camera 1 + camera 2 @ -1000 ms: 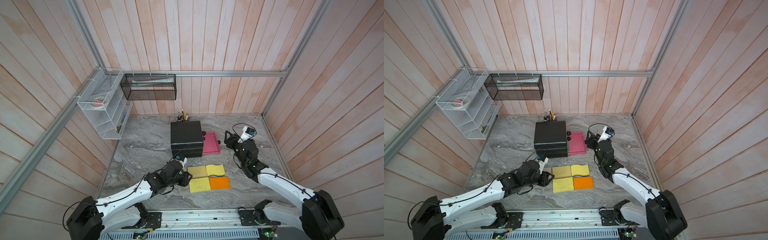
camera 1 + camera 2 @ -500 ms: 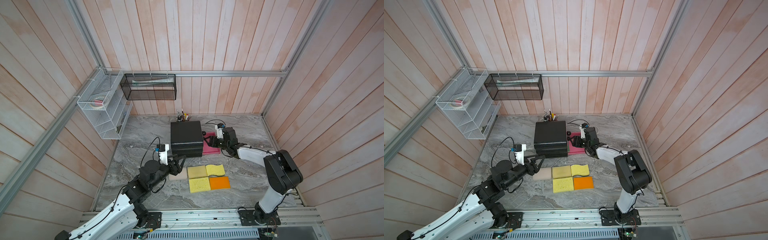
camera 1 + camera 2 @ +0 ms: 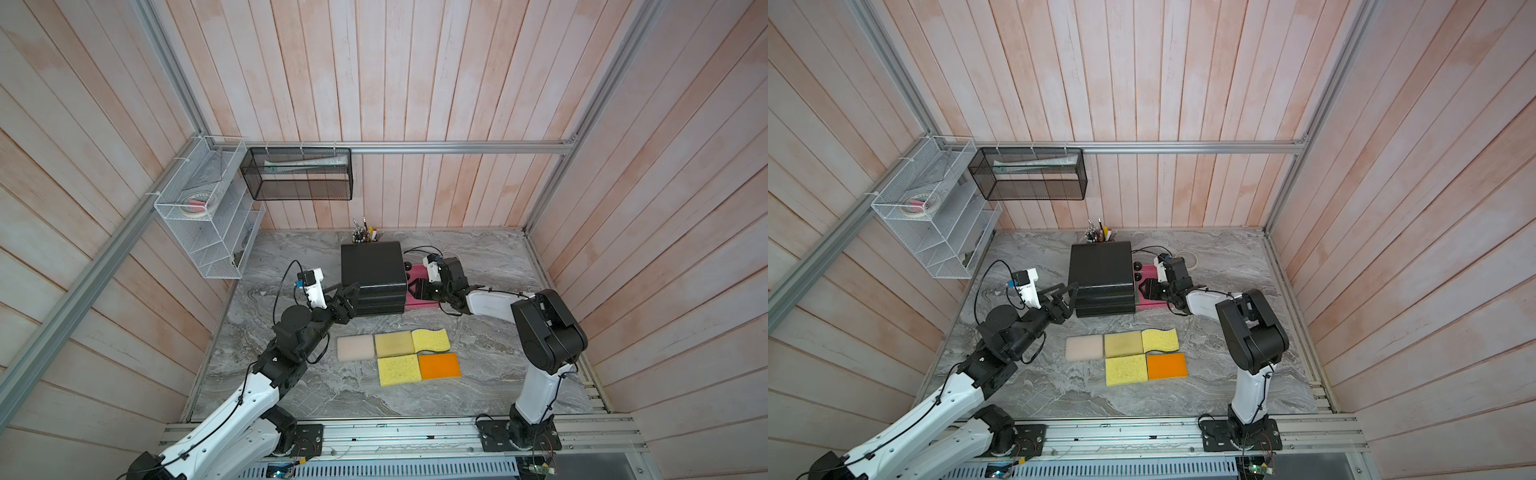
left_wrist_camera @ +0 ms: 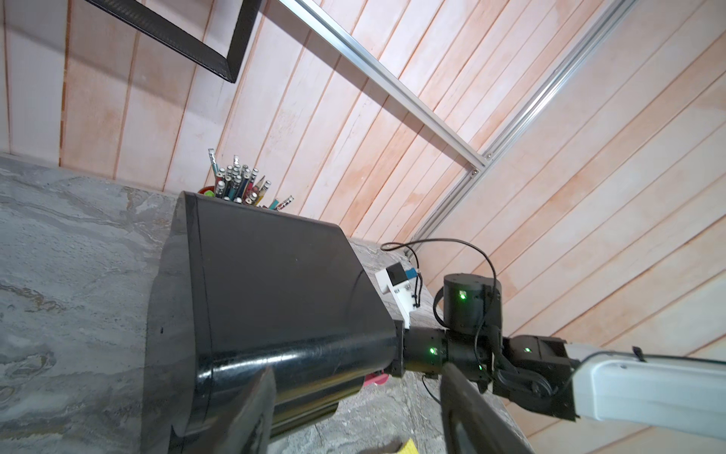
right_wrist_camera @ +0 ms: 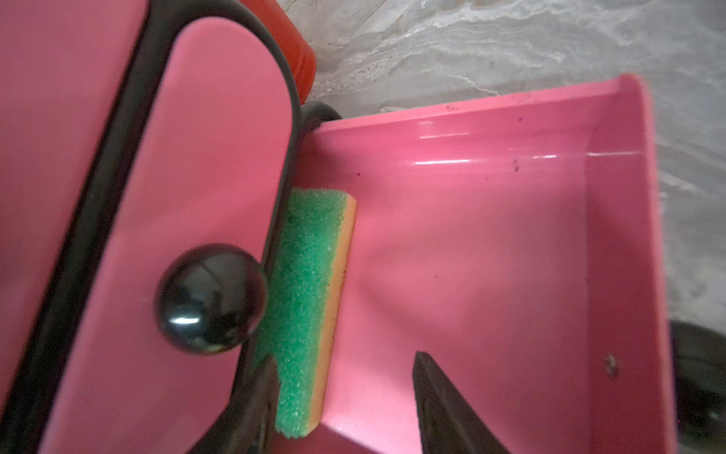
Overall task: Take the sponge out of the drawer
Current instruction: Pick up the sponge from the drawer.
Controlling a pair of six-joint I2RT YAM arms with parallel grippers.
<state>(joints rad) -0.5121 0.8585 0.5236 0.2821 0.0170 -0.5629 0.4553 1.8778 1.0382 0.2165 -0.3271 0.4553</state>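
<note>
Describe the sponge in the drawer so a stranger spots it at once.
The black cabinet at the back of the table has a pink drawer pulled open. The sponge lies inside, partly under the drawer front above. It alone has a green scouring top on orange foam; the loose sponges outside have none.

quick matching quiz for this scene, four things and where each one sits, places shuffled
Things:
1. green sponge
2. orange sponge
3. pencils
4. white wire rack

Places:
a. behind the black cabinet
b. hanging on a wooden side wall
c. inside the open pink drawer
d. on the marble tabletop, in front of the cabinet

Pairs: 1-c, 2-d, 3-a, 4-b
</note>
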